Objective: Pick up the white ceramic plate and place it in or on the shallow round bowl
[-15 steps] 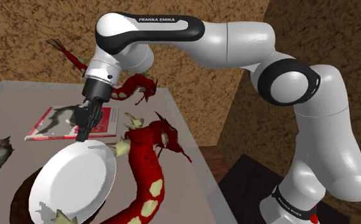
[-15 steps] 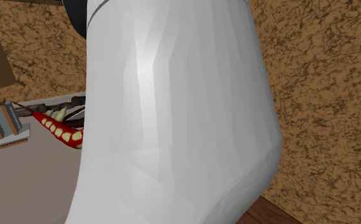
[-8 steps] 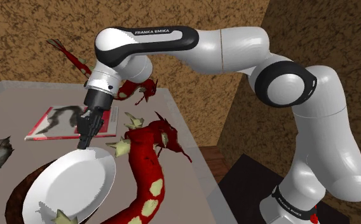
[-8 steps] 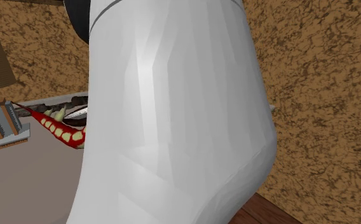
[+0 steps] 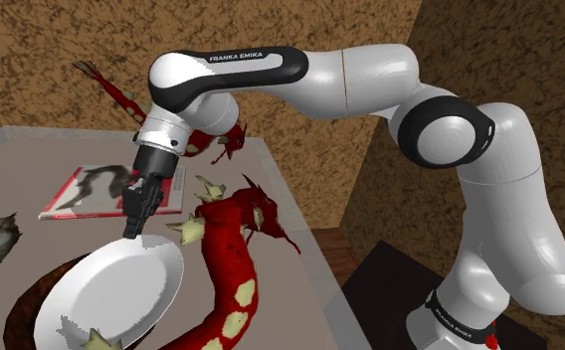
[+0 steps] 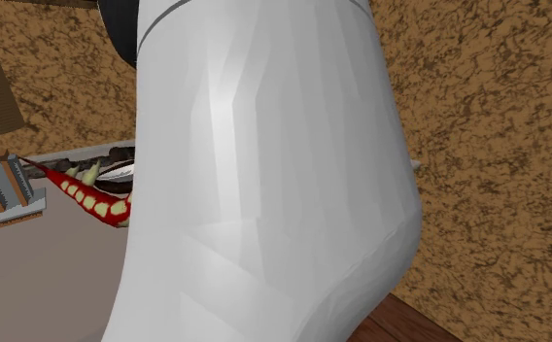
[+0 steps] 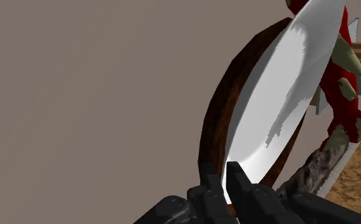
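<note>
hand (image 5: 131,230): was closed on the upper rim of the white plate (image 5: 111,293), left of centre.
plate: tilted, lower left, leaning over the bowl (image 5: 30,300).
bowl: brown, shallow, beneath the plate.
dragon (image 5: 226,268): red, just right of the plate.
bench (image 5: 22,164): grey.

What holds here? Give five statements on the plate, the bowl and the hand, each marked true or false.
1. The hand is shut on the rim of the white plate. True.
2. The plate lies flat on the table. False: it hangs tilted over the brown bowl.
3. A red dragon figure lies beside the plate. True.
4. The bowl is blue. False: it is dark brown.
5. The red-edged book lies under the plate. False: it lies apart, beyond the hand.
</note>
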